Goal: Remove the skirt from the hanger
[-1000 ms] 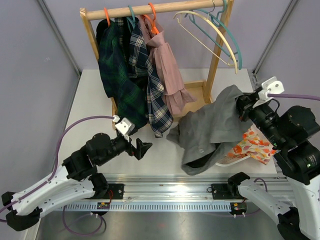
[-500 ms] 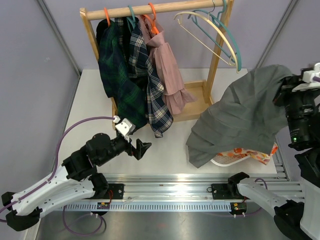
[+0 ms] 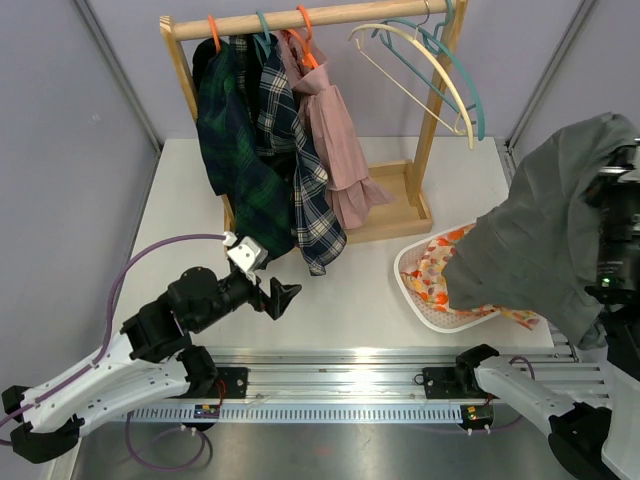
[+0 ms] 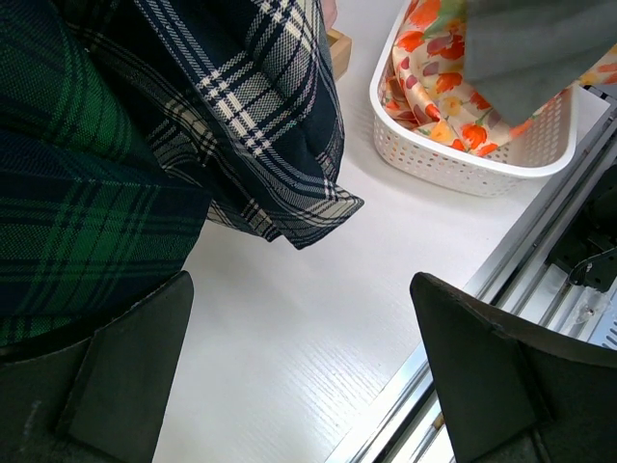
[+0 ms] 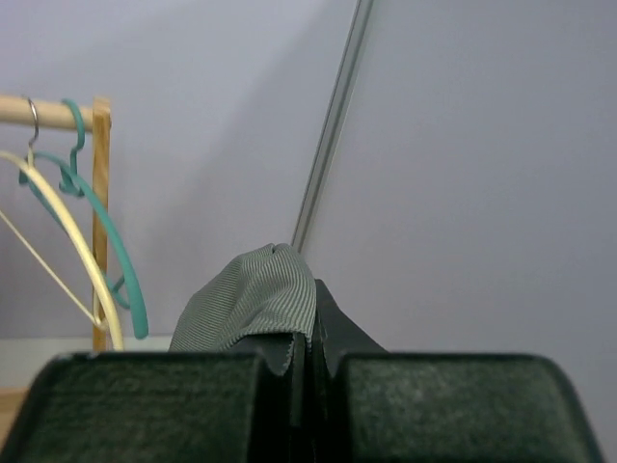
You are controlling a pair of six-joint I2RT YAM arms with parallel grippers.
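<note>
The grey skirt [image 3: 545,240] hangs free of any hanger, high over the table's right edge. My right gripper [image 5: 313,333] is shut on a fold of the ribbed grey skirt [image 5: 253,304]; in the top view the cloth hides the fingers. Two bare hangers, a cream hanger [image 3: 420,70] and a teal hanger [image 3: 455,70], hang at the right end of the rail, also seen as the cream hanger [image 5: 67,241] and teal hanger [image 5: 106,241]. My left gripper [image 3: 285,295] stands open and holds nothing, well above the table by the plaid hems [image 4: 299,289].
A wooden rack [image 3: 300,18] carries dark plaid garments [image 3: 240,150] and a pink garment [image 3: 335,140] on orange and teal hangers. A white basket [image 3: 405,285] with floral cloth [image 3: 440,275] sits front right, partly under the skirt. The metal rail runs along the near edge.
My right arm has lifted the skirt up and to the right, off the table and basket, uncovering the basket. The left arm has hardly moved.
</note>
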